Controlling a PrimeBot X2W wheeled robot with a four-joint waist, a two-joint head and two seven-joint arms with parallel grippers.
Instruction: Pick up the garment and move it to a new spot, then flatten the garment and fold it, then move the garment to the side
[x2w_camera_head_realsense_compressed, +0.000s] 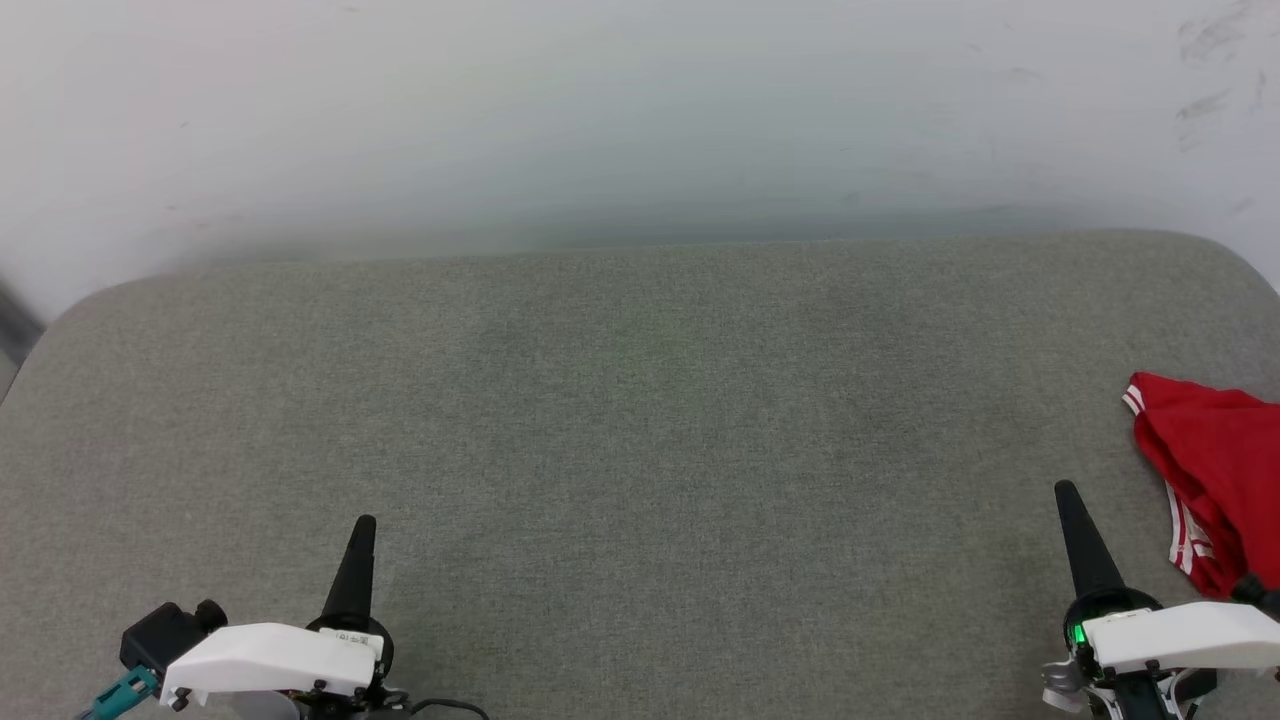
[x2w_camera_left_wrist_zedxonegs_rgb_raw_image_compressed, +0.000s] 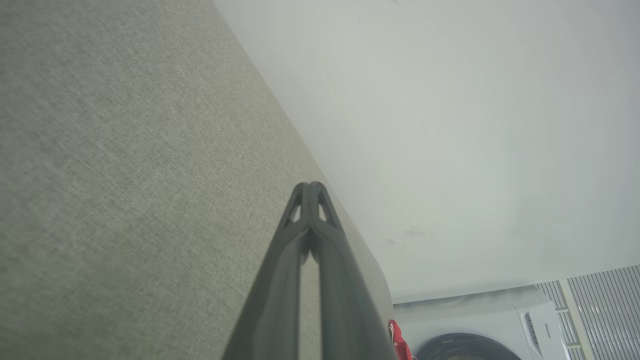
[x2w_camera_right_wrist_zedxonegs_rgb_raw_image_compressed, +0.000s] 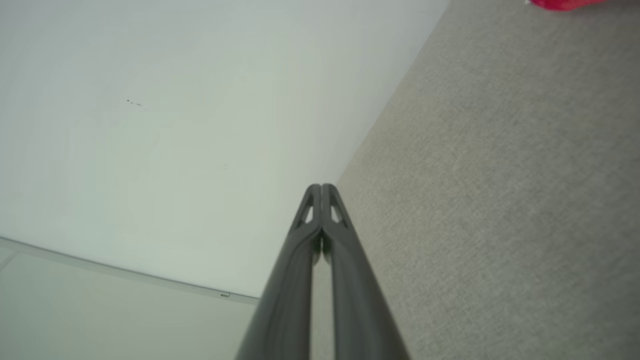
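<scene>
I'm over a grey-green fabric pad (x2w_camera_head_realsense_compressed: 640, 450) with rounded far corners, set against a pale, scuffed wall (x2w_camera_head_realsense_compressed: 640, 120). The left wrist view has a white washing machine (x2w_camera_left_wrist_zedxonegs_rgb_raw_image_compressed: 470, 325) at 5 o'clock, cut off by the edge. The garment (x2w_camera_head_realsense_compressed: 1215, 470) is bunched at 3 o'clock on the pad. It's red with white-striped trim, cropped by the frame, and I can't make out any lettering. My left gripper (x2w_camera_head_realsense_compressed: 362, 530) at 7 o'clock and right gripper (x2w_camera_head_realsense_compressed: 1068, 495) at 4 o'clock are both clenched and empty. The right one is near the garment, not touching.
</scene>
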